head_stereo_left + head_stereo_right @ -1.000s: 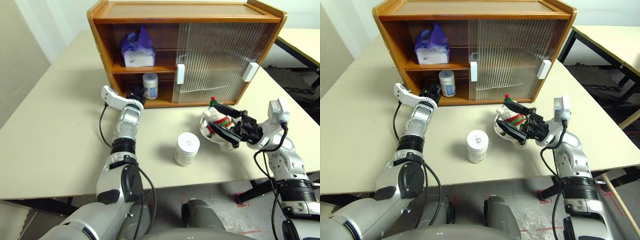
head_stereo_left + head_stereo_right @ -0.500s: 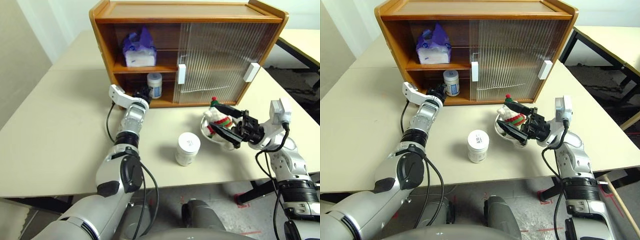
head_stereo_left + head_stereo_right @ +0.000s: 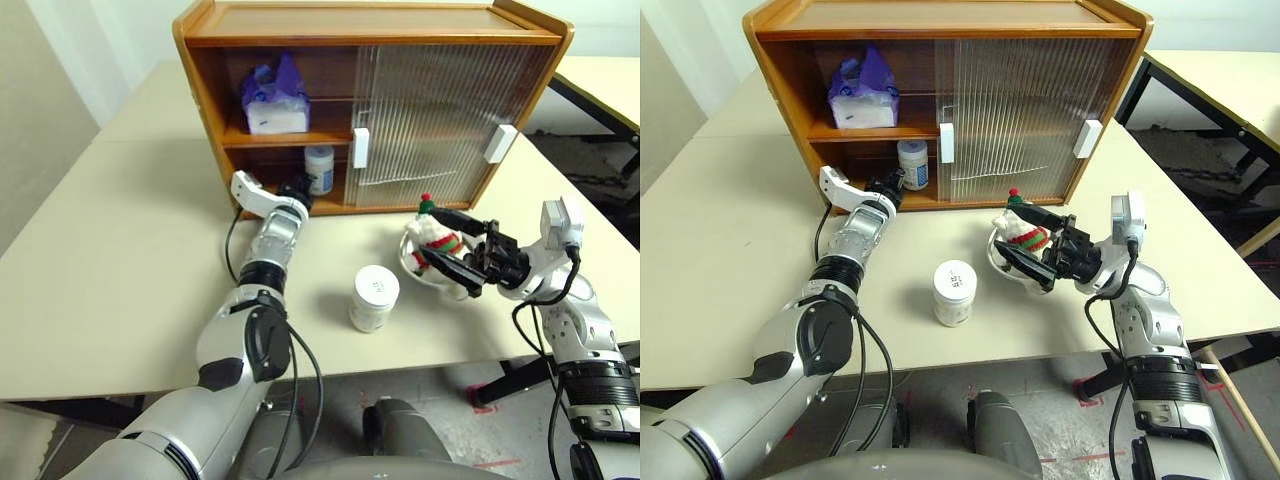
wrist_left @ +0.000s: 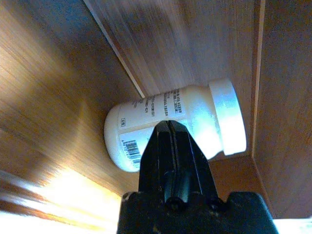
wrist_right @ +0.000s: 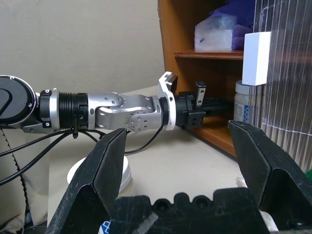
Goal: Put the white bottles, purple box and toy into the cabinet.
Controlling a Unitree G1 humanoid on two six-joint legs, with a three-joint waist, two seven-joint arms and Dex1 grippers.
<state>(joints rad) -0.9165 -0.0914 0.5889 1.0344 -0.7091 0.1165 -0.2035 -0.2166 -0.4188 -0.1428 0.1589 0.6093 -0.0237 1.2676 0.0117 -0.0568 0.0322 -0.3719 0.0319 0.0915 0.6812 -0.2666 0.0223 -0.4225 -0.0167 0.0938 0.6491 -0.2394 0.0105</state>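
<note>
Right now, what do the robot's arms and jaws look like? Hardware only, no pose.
Both arms are silver-grey metal segments with black ribbed joint rings and black elbow housings. Loose black cables loop along each forearm. Each wrist carries a white camera bracket. The left gripper and right gripper are black, each with two long tapering fingers on a black base. No markings are legible.

The squat white plastic jar [image 4: 175, 124] at the centre of the left wrist view carries a label with a barcode and lines of small dark print, too fine to read. No other lettering is legible.
</note>
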